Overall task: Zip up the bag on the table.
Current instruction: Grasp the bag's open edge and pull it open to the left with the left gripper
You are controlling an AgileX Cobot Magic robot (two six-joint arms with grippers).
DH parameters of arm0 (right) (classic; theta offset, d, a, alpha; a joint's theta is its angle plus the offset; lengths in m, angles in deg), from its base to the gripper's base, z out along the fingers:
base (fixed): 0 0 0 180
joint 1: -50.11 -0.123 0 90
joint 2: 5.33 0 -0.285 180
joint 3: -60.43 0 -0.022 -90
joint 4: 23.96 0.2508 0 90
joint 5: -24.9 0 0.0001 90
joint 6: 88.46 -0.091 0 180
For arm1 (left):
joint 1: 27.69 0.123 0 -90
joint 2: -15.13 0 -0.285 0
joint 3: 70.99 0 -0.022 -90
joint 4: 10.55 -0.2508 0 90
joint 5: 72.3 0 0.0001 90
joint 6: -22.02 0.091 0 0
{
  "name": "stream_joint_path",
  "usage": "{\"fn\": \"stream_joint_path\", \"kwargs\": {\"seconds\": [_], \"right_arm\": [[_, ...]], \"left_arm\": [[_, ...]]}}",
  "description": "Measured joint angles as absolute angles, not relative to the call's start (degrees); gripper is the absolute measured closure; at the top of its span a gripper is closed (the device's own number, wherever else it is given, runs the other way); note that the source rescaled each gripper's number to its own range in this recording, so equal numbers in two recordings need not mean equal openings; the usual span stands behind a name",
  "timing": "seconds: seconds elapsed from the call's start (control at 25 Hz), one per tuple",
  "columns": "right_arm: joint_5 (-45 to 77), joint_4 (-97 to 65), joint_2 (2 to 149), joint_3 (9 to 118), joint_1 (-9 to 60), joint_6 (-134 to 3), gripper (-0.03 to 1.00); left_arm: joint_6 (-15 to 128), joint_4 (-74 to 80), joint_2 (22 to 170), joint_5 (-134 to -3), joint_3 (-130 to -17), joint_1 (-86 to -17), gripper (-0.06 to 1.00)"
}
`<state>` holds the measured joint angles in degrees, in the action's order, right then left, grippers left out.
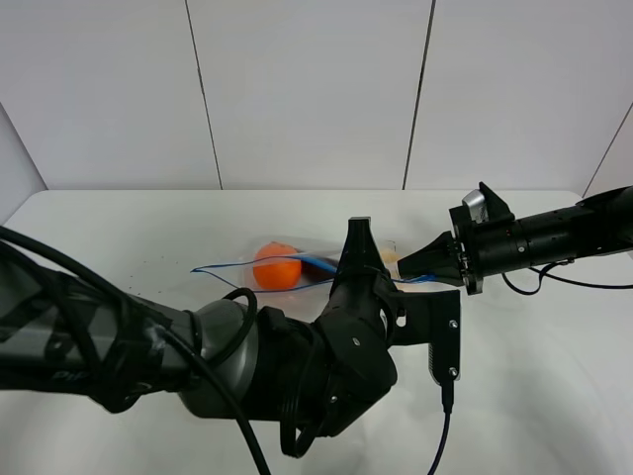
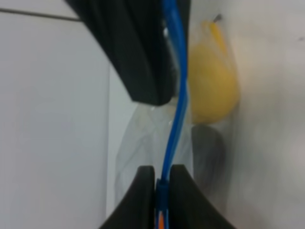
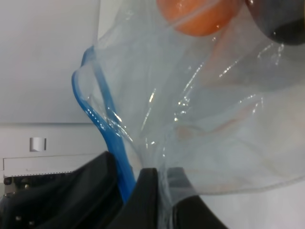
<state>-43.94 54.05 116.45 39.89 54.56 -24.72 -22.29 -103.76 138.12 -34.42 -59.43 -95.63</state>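
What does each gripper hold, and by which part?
Both hold the clear crinkly plastic zip bag. The left gripper pinches its thin blue zipper strip; the right gripper pinches the clear plastic beside the strip.

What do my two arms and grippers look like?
Both are black. The left arm has a grey joint section, looping black cables and faint lettering; the left gripper has tapered black fingers. The right arm is a black cylinder with a silver tab and thin cable; the right gripper is wedge-shaped.
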Motion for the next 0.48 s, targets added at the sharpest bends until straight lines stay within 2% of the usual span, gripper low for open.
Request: {"fn": "stream_joint_path", "kwargs": {"seconds": [0.48], "right_arm": [[-44.04, 53.7, 116.45, 39.89, 54.56, -24.72, 0.97]], "left_arm": [[-19.64, -101.39, 135.33, -31.44, -54.55, -94.11, 0.94]]}}
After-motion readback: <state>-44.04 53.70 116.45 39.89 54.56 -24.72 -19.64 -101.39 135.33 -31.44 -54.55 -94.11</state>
